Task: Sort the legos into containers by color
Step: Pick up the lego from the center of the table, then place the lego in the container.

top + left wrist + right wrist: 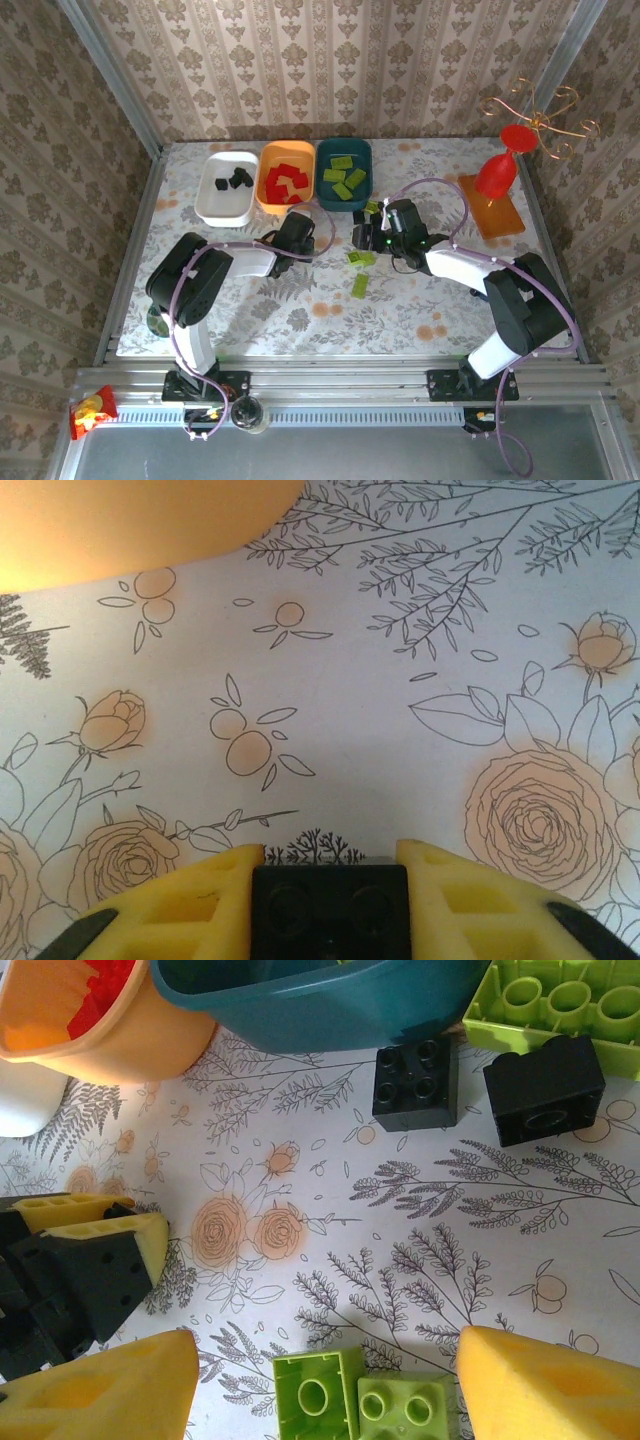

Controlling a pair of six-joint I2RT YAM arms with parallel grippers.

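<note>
Presently I am gripping a black lego (330, 915), left claw (330, 870), beside the orange tray (120, 520) for sorting; right claw (325, 1385) gaping.

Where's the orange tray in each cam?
Top external: orange rounded plastic tray, middle of three at far edge.
Left wrist: blurred, top-left corner.
Right wrist: top-left corner, red plastic bricks inside.
Shared landmark: yellow-fingered left hand, just nearside of it.

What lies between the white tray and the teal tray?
The orange tray, holding red bricks, stands between the white tray and the teal tray; the top view shows it.
</note>
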